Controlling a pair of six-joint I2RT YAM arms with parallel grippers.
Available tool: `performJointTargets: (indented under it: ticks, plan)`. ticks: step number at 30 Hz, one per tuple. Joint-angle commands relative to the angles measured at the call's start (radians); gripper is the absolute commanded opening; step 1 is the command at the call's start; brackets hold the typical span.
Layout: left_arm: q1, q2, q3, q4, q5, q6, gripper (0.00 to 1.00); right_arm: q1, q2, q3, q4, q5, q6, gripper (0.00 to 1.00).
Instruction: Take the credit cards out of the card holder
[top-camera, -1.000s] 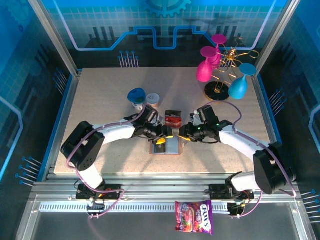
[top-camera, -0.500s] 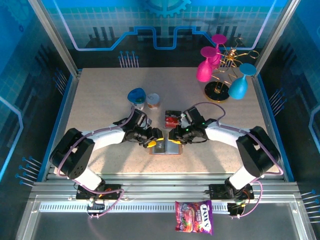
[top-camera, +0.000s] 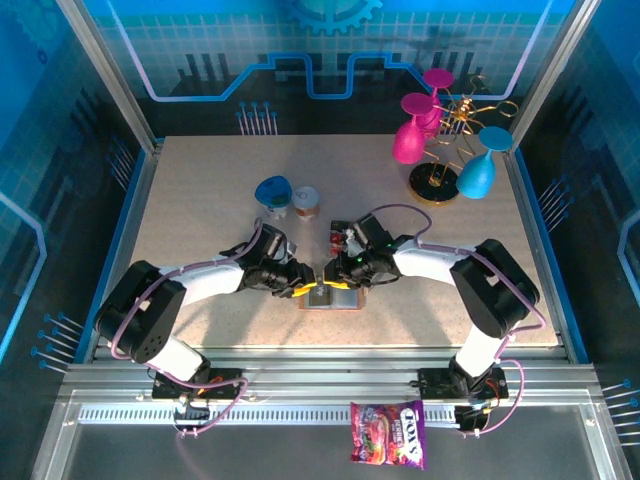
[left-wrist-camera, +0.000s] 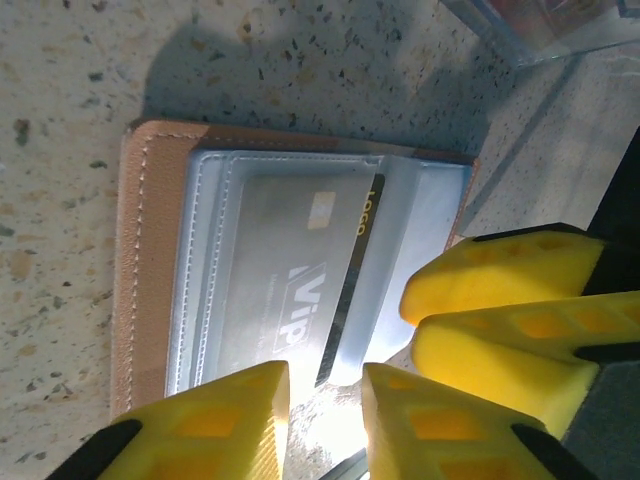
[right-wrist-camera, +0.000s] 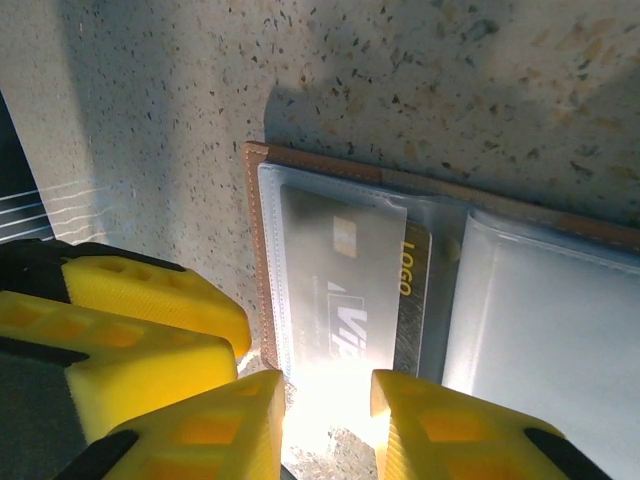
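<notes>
Removal step: silvery plastic card (left-wrist-camera: 290, 270) sleeved in brown leather card holder (left-wrist-camera: 135, 250). Grasp by left gripper (left-wrist-camera: 325, 385) and right gripper (right-wrist-camera: 330, 395) cannot be told; withdrawal is required.

Robot test cell, lab-type. Evidence: speckled beige stone-look counter (top-camera: 200, 200) walled by blue circuit-print panels (top-camera: 200, 50); silver aluminium extrusion rail (top-camera: 300, 378) along near edge; white cabled left robot arm (top-camera: 205, 280) and matching right robot arm (top-camera: 430, 262) mounted there.

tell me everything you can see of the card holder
The card holder is a small brown leather bifold with a stitched edge, lying open and flat on the speckled table, pale grey-blue inner faces up. One clear pocket holds a silvery card marked VIP. Yellow fingers of both arms crowd one edge; contact is lost in glare.
</notes>
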Motion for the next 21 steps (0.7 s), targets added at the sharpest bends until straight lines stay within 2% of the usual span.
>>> performJointTargets:
  ticks: [1,21]
  plan:
    - [0.007,0.018,-0.022,0.038,0.028,-0.003,0.22,0.019,0.026,0.030,-0.011,-0.003,0.007,0.30]
    - [0.022,0.053,-0.052,0.027,0.017,0.023,0.20,0.037,0.086,0.048,-0.030,0.005,0.001,0.30]
